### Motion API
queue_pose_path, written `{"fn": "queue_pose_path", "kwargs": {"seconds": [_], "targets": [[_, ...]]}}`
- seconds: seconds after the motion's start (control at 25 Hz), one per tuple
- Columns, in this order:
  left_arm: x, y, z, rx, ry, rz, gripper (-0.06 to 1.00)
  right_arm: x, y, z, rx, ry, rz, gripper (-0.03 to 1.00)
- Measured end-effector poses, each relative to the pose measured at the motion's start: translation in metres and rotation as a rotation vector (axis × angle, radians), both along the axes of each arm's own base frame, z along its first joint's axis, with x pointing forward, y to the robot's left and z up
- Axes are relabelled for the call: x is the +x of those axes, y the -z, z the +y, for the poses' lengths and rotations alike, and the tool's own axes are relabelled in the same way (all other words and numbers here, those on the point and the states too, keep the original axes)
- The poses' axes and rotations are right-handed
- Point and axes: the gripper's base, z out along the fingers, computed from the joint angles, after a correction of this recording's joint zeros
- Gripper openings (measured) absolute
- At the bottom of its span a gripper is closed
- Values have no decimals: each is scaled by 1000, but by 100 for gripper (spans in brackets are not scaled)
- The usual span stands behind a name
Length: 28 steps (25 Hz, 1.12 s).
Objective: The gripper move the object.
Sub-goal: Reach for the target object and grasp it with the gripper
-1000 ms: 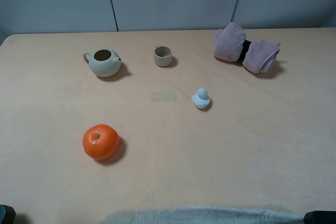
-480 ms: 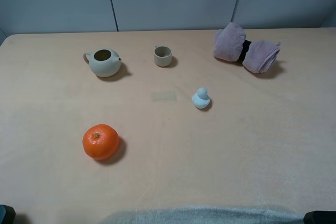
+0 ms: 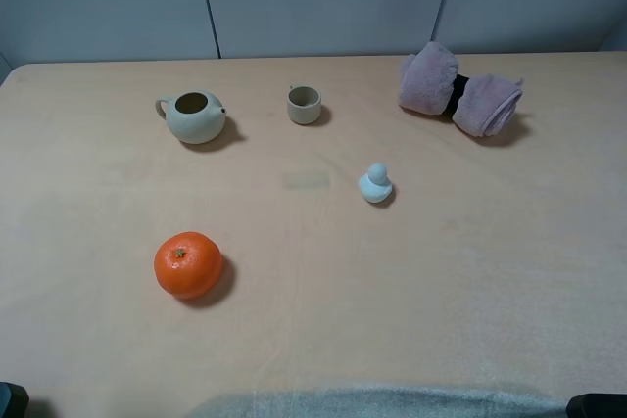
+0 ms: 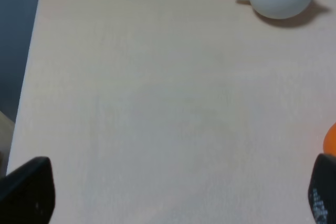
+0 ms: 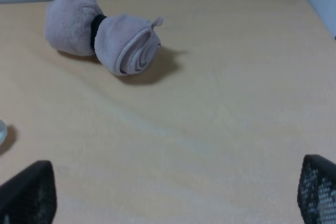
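Exterior high: one towel (image 3: 458, 91), one orange (image 3: 187, 264)

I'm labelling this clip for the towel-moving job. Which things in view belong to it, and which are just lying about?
In the job:
the rolled pink towel
the right gripper, open and facing the towel, so probably the one to move it

Just lying about:
the teapot
the cup
the pale blue duck figure
the orange

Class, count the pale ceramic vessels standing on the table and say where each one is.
2. The teapot stands far left; the small cup stands to its right, apart from it. None seems hidden.
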Motion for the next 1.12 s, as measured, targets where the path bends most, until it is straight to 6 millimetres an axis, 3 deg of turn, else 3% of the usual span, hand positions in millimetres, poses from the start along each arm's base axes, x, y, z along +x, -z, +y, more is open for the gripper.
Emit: {"fn": "queue_pose_path", "kwargs": {"seconds": [0.2, 0.36, 1.12], "targets": [[0, 0, 0, 0, 0, 0, 96, 1, -14, 2, 19, -15, -56, 69], [0, 0, 0, 0, 0, 0, 96, 18, -28, 3, 39, -24, 7, 69], [0, 0, 0, 0, 0, 0, 96, 155, -73, -2, -52, -84, 277, 69]]}}
